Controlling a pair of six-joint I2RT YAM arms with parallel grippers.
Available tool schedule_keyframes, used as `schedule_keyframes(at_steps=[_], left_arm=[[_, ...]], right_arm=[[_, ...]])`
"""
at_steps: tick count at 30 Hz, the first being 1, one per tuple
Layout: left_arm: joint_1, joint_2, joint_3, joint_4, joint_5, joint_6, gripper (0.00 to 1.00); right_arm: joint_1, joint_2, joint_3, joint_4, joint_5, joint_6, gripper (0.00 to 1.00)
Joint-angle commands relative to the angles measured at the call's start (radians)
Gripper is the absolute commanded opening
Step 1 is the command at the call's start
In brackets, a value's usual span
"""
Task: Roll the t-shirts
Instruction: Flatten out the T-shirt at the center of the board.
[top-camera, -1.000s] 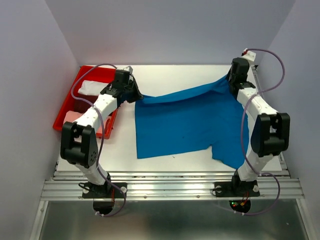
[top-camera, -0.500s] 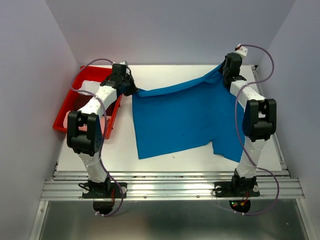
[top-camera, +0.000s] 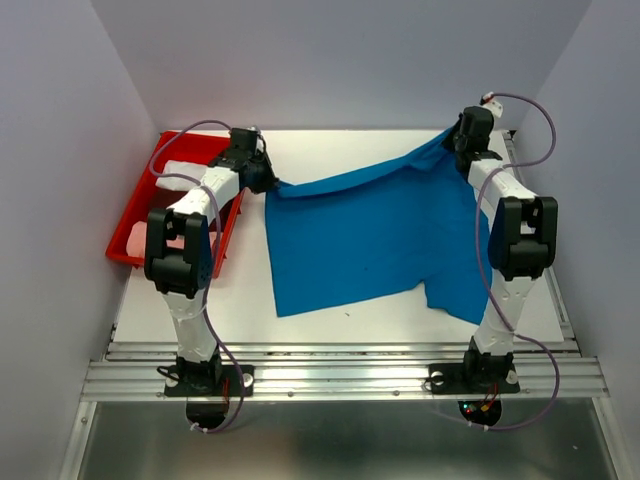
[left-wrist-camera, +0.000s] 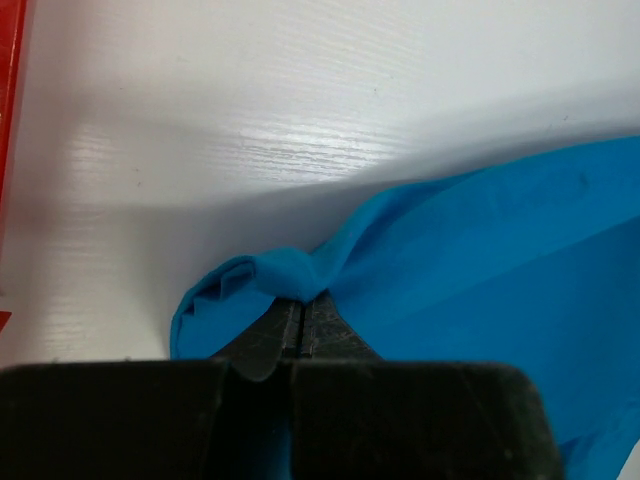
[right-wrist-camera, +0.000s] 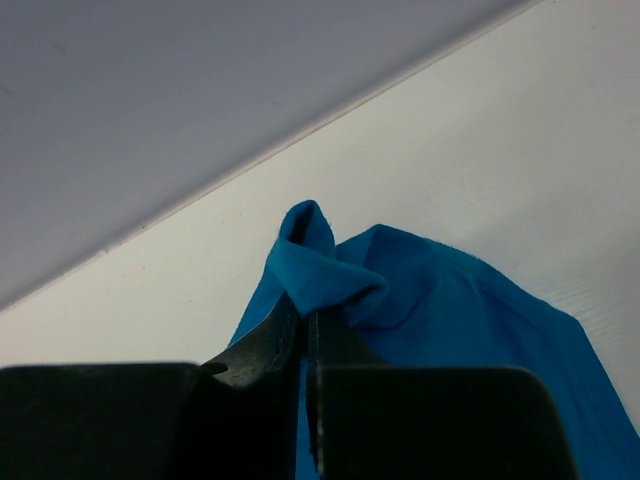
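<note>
Item: blue t-shirt (top-camera: 370, 235), far edge lifted and stretched, near half lying on bench (top-camera: 250, 300). Left pincer (left-wrist-camera: 300, 300) and right pincer (right-wrist-camera: 303, 312): each pinching a far corner. Step, likely: spreading flat; next, lower evenly, release, start rolling

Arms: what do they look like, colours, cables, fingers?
The left arm and right arm match: white links, bulky black joints, black bases. A thin mauve cable loops along each. Fingers are black and tapered.

The left arm (top-camera: 205, 195) and right arm (top-camera: 492, 185) stretch forward, left pincer (left-wrist-camera: 302, 305) and right pincer (right-wrist-camera: 306, 315) both clamped.
</note>
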Motion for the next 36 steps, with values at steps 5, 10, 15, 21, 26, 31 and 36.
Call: schedule_keyframes(at_steps=[5,10,15,21,26,31,36], left_arm=[[0.005,0.007,0.087,-0.011,-0.001,0.027,0.00],[0.008,0.020,0.112,-0.023,-0.012,0.033,0.00],[0.019,0.056,0.162,-0.066,-0.012,0.039,0.00],[0.025,0.099,0.199,-0.088,-0.016,0.042,0.00],[0.036,0.116,0.215,-0.102,-0.018,0.045,0.00],[0.045,0.139,0.245,-0.114,-0.018,0.048,0.00],[0.051,0.142,0.251,-0.115,-0.021,0.048,0.00]], right_arm=[[-0.041,0.031,0.054,-0.035,-0.081,0.036,0.01],[-0.041,0.104,0.094,0.061,-0.126,0.039,0.01],[-0.041,0.181,0.175,0.071,-0.128,0.069,0.01],[-0.041,0.282,0.285,0.075,-0.138,0.101,0.01],[-0.041,0.359,0.374,0.071,-0.158,0.131,0.01],[-0.041,0.422,0.451,0.065,-0.180,0.158,0.01],[-0.041,0.465,0.520,0.051,-0.201,0.171,0.01]])
